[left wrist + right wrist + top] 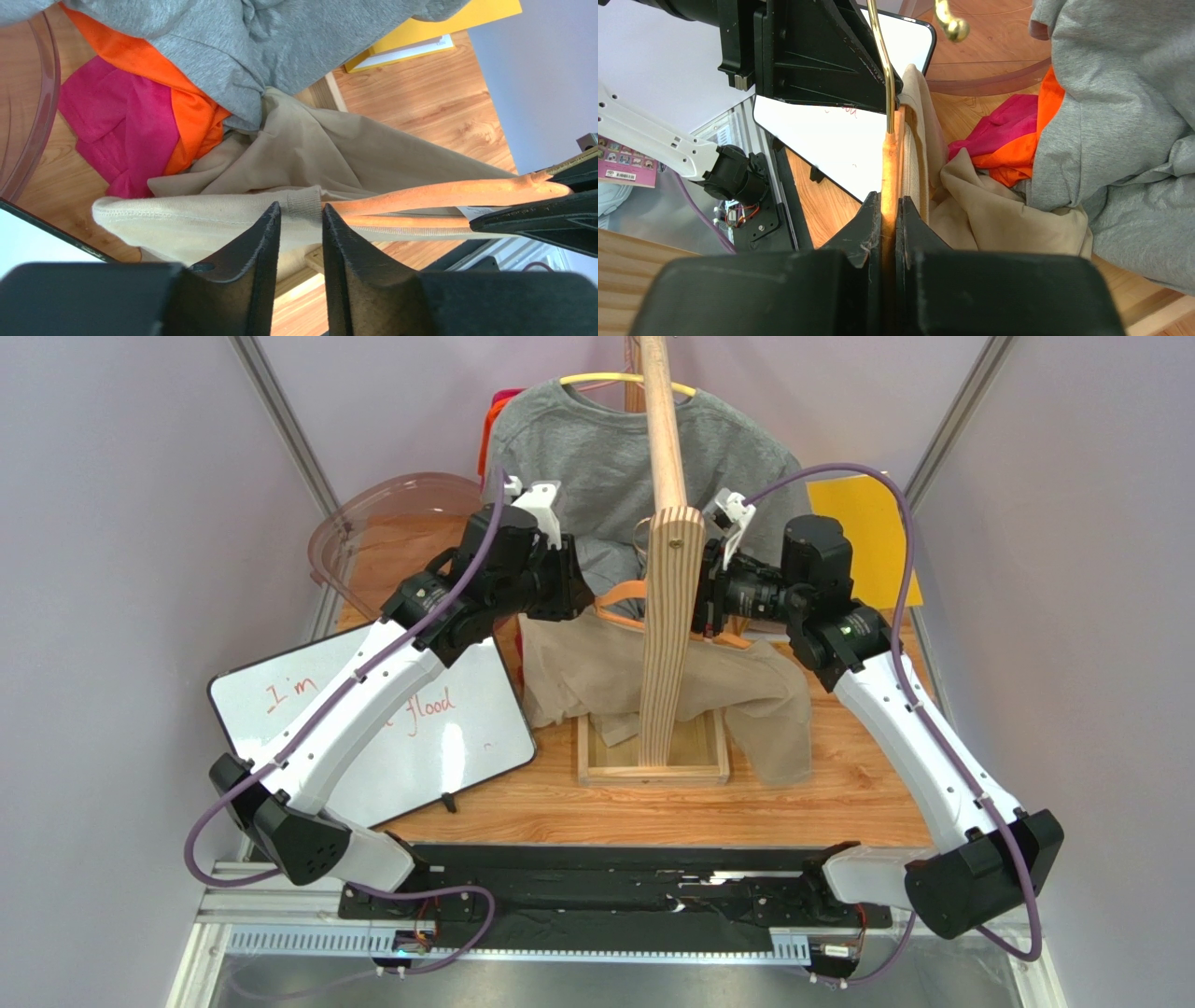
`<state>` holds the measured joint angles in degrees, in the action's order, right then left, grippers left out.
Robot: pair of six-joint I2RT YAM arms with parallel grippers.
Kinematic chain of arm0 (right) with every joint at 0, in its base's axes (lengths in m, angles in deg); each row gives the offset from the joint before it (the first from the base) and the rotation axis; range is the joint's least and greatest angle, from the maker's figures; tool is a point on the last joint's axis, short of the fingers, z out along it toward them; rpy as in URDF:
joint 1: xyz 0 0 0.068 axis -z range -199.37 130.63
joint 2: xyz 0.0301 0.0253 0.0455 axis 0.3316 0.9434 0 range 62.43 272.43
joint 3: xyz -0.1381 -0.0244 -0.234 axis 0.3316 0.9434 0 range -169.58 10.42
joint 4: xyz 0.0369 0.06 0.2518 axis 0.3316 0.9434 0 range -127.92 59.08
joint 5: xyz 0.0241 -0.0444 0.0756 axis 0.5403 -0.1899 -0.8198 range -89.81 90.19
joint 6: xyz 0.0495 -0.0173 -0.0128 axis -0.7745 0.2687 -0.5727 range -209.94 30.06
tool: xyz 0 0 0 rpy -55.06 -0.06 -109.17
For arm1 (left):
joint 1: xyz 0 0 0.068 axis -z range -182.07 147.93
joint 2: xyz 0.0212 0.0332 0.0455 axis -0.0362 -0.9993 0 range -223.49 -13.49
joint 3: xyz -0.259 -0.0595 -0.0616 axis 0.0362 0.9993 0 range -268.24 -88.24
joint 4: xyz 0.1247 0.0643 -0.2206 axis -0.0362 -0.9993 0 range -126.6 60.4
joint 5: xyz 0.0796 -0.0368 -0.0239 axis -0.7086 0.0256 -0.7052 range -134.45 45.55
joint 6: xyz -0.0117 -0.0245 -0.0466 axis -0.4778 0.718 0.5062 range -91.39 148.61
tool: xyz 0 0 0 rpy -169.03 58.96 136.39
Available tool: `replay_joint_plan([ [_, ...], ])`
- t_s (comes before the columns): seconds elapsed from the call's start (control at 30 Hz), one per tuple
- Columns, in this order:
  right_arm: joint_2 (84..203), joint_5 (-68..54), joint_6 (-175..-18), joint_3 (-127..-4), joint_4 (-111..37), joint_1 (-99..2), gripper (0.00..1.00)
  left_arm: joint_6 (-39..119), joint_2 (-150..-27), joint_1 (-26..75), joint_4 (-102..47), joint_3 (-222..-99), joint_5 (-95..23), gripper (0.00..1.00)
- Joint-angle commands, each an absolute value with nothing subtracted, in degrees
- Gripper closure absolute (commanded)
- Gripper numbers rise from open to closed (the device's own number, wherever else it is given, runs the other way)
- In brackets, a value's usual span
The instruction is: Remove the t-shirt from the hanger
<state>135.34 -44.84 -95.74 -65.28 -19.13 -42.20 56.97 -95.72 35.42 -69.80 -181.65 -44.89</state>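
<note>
The beige t-shirt (617,679) droops around the foot of the wooden stand, part of it still on the orange hanger (620,597). My left gripper (586,588) is at the hanger's left side. In the left wrist view its jaws (300,213) stand partly apart, with the ribbed collar of the t-shirt (365,154) at their tips and the hanger (449,194) running off to the right. My right gripper (889,210) is shut on the hanger's orange bar (888,168), just below its metal hook (878,56). Beige t-shirt cloth (990,210) bunches to the right.
A grey t-shirt (617,455) hangs on a yellow hanger on the wooden stand (671,574) between the arms. A whiteboard (372,721) lies at the left, with a clear plastic bin (379,518) behind it. Magenta and orange cloth (119,119) hangs behind the grey t-shirt, and a yellow folder (863,532) sits back right.
</note>
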Motion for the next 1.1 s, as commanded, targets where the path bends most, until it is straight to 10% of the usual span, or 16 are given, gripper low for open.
replay_joint_plan([
  [0.0,132.66,-49.29,-97.06,-66.48,-23.85,-43.89,1.0,58.76,-97.42,36.16,-69.06,-183.95,-49.63,0.71],
  [0.2,132.13,-48.41,-96.36,-65.7,-23.94,-43.98,1.0,57.71,-97.07,36.34,-68.45,-184.13,-48.14,1.0],
  [0.9,132.04,-38.06,-95.29,-67.1,-19.9,-45.12,1.0,52.69,-87.86,44.42,-70.29,-184.67,-48.56,1.0],
  [1.07,131.17,-35.13,-99.51,-68.24,-19.1,-44.68,1.0,55.15,-81.44,44.42,-67.59,-172.74,-58.6,0.56],
])
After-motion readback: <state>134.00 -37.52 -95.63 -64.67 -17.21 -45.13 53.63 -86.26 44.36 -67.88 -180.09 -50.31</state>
